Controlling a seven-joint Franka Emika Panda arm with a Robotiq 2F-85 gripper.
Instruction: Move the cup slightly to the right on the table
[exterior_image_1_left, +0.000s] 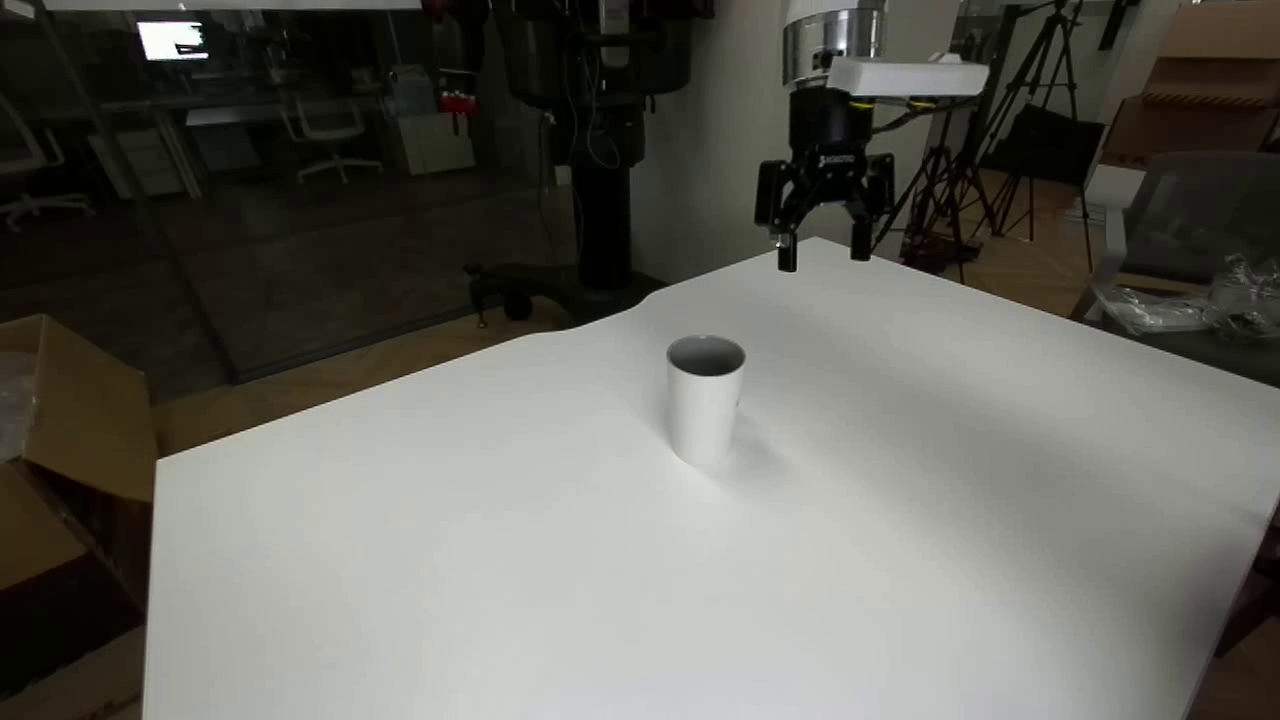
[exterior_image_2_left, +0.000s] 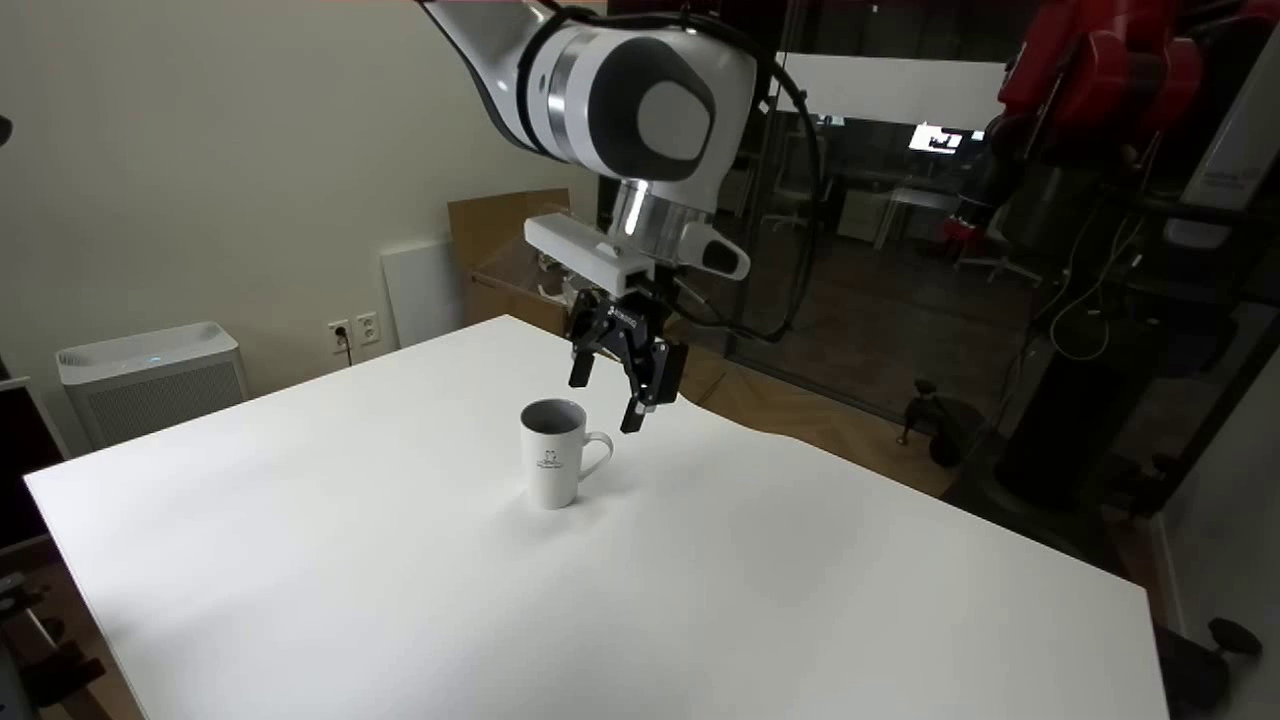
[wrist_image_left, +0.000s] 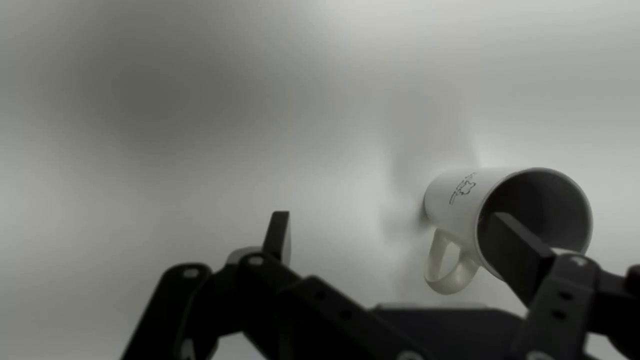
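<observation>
White cup (exterior_image_1_left: 704, 420) upright on desk (exterior_image_1_left: 500, 570); interior dark, contents I cannot make out. My claw (exterior_image_1_left: 824, 257): spread, apart from cup.

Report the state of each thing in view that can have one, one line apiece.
Cup, upright on the table, not gripped; contents unclear.
Gripper, open, above the table, holding nothing.
Cardboard box at an exterior view's left edge, open.
Distant screen, lit.
Left wall socket, plugged into.
White floor unit, small light on.
</observation>
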